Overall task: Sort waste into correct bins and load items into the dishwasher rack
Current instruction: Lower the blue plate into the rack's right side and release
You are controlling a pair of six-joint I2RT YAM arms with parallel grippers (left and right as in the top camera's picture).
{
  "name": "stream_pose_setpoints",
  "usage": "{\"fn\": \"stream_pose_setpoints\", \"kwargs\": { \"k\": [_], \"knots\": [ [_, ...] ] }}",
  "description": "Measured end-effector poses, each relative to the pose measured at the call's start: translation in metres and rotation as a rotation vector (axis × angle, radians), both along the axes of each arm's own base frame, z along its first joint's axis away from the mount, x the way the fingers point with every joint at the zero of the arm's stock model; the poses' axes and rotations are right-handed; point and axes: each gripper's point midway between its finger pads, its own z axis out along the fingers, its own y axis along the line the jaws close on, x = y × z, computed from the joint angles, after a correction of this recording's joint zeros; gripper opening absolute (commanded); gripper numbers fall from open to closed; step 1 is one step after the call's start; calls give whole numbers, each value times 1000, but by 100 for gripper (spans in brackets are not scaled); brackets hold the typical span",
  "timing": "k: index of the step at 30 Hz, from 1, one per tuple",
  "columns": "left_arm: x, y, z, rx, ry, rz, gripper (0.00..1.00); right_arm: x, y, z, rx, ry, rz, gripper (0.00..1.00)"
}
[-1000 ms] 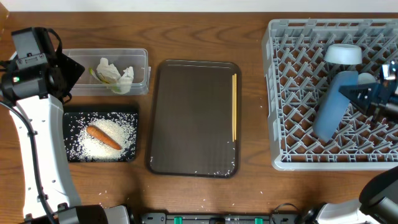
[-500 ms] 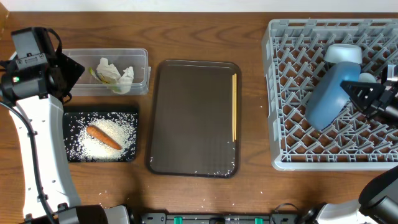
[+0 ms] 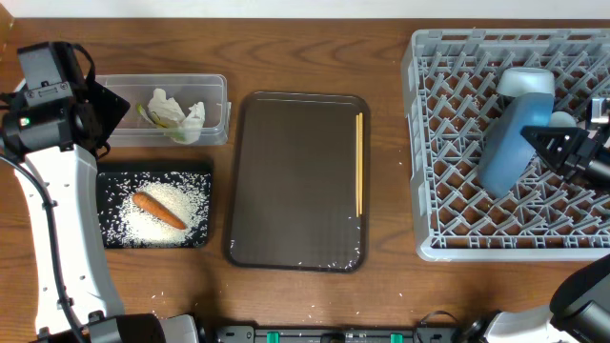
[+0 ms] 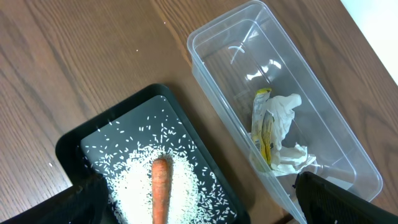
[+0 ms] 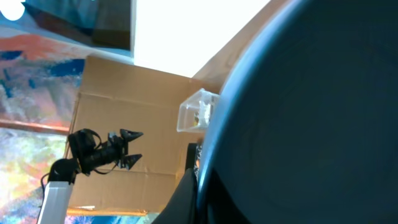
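The large blue plate (image 3: 513, 143) stands on edge among the pegs of the grey dishwasher rack (image 3: 448, 162), and my right gripper (image 3: 551, 149) is shut on its rim. In the right wrist view the plate (image 5: 311, 124) fills the right half of the frame, one dark finger (image 5: 180, 199) pressed to its edge. A white cup (image 3: 525, 82) sits in the rack behind it. The chopsticks (image 3: 359, 164) lie on the brown tray (image 3: 295, 181). My left gripper (image 4: 205, 208) hangs open above the black tray (image 4: 93, 140), which holds rice (image 4: 134, 186) and a carrot (image 4: 160, 193). Tissue (image 4: 283, 134) and a wrapper (image 4: 266, 134) lie in the clear tub (image 4: 249, 50).
The clear tub (image 3: 214, 95) and black tray (image 3: 107, 176) sit one behind the other at the left, close under my left arm (image 3: 48, 191). A few rice grains (image 3: 334, 264) cling to the brown tray's front edge. Bare wood separates the brown tray from the rack.
The blue plate has swung from leaning toward the front to standing more upright in the rack, with the right gripper shifting slightly with it. The left arm has not moved.
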Motion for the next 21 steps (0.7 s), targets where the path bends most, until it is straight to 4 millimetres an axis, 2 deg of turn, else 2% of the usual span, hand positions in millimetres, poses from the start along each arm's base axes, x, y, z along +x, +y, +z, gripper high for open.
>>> {"fn": "stream_pose_setpoints", "kwargs": {
  "k": [5, 6, 9, 10, 14, 21],
  "knots": [
    [0, 0, 0, 0, 0, 0, 98, -2, -9, -2, -124, 97, 0, 18],
    [0, 0, 0, 0, 0, 0, 98, -3, -12, -1, -164, 124, -8, 25],
    [0, 0, 0, 0, 0, -1, 98, -7, -27, 2, -303, 224, -62, 55],
    [0, 0, 0, 0, 0, 0, 98, -10, -34, 5, -365, 256, -95, 70],
    [0, 0, 0, 0, 0, 0, 98, -26, -54, 19, -528, 362, -234, 79],
    [0, 0, 0, 0, 0, 0, 98, -50, -67, 29, -631, 462, -393, 81]
  ]
}}
